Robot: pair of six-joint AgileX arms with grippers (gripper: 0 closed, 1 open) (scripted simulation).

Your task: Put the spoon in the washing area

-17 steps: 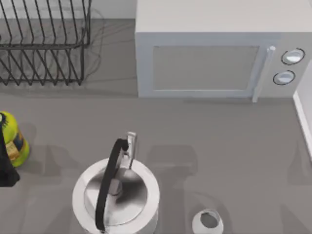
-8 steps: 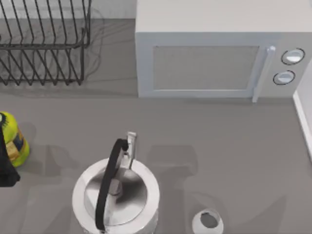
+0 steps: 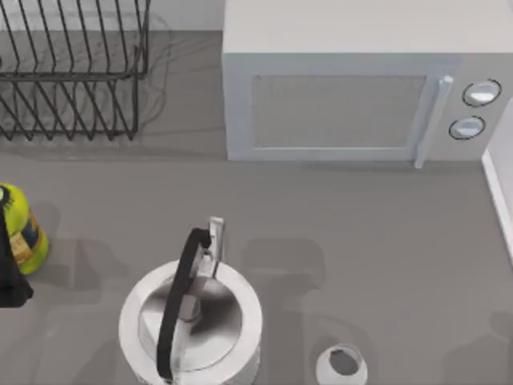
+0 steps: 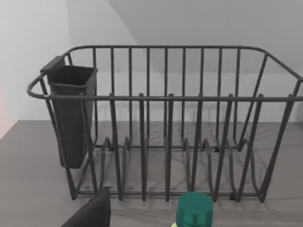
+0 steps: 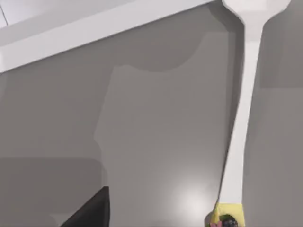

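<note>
The spoon point(image 5: 246, 94) lies flat on the grey counter point(image 3: 377, 233), seen from the right arm's wrist camera: a long white handle with the bowl pointing away toward a pale ledge, and a small yellow tab at the near end of the handle. Nothing is holding it. A dark finger point(image 5: 90, 210) of the right end effector juts in near the spoon's handle but well to one side of it, not touching; how wide that end effector stands I cannot tell from this.

So the job looks barely begun. The spoon has not been lifted, and it is nowhere near the wire dish rack point(image 3: 72, 72), which sits at the far left corner of the counter and is my best guess for the washing area. The rack has a dark cutlery cup point(image 4: 71, 113) hung on one end, and that seems the natural place for a spoon.

The left arm sits at the counter's left edge, its camera facing the rack over a green bottle cap point(image 4: 194, 210); one dark fingertip shows there, and again I cannot tell its opening. That is the yellow bottle point(image 3: 20, 228) by the left edge. A kettle point(image 3: 191, 317) stands at the near edge, a small white cup point(image 3: 342, 365) beside it, and a microwave point(image 3: 353, 88) along the far edge.

What remains, as I judge it: close on the handle, lift, carry across, release.
</note>
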